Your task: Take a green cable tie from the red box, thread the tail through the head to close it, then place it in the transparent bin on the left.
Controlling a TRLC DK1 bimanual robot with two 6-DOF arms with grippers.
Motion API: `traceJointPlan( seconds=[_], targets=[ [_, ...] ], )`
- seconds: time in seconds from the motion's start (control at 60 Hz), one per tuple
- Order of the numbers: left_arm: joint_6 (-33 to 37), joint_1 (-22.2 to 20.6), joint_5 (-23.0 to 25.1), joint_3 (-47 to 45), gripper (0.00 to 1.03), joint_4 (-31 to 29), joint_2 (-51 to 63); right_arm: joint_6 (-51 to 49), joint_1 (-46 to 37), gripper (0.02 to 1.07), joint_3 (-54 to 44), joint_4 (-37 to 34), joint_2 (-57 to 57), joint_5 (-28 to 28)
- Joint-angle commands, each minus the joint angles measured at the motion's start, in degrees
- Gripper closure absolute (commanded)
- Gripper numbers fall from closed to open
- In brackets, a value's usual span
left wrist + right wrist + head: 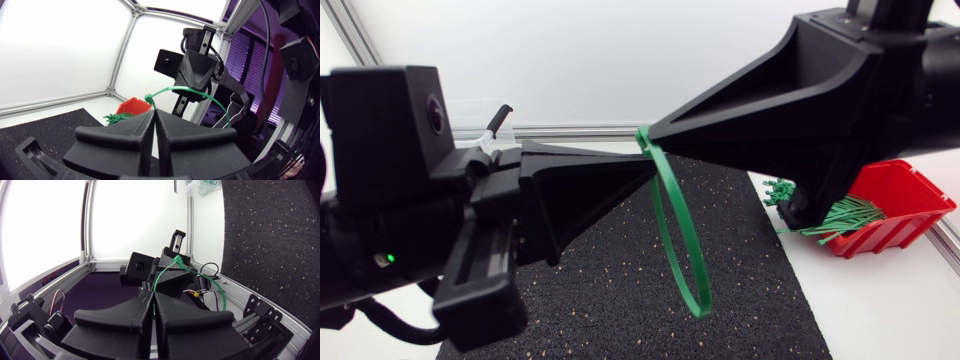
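Note:
A green cable tie (678, 235), bent into a loop, hangs above the black mat (750, 290) between my two grippers. My left gripper (650, 172) comes in from the left, shut on the tie near its head (148, 97). From the upper right, my right gripper (652, 128) meets it and is shut on the same tie close beside it. In the left wrist view the band (220, 106) arcs from my left gripper (152, 112) past the right gripper (192, 89). In the right wrist view the band (161, 274) rises from my right gripper (152, 294). The red box (905, 200) holds several green ties (842, 215).
The red box stands on the white table (880, 310) right of the mat, partly behind my right arm. A transparent bin (480, 108) shows faintly behind my left arm at the back left. A black part of my left gripper sticks up near it.

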Motion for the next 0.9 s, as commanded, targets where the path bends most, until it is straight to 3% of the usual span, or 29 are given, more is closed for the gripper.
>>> traceJointPlan(
  seconds=[0.0, 0.617, 0.883],
  targets=[
    [1.8, -0.6, -0.1, -1.0, 0.99, 1.5, -0.3, 1.9, 0.1, 1.01, 1.2, -1.4, -0.2, 1.2],
    [5.2, 0.6, -2.3, -1.6, 0.99, 2.7, -0.5, 2.5, -1.0, 1.01, 0.1, -4.0, 1.3, 1.2],
    [9.8, -0.2, -2.4, -1.8, 0.99, 2.2, 0.2, 2.5, -1.3, 1.01, -0.2, -5.1, 2.0, 0.9]
  ],
)
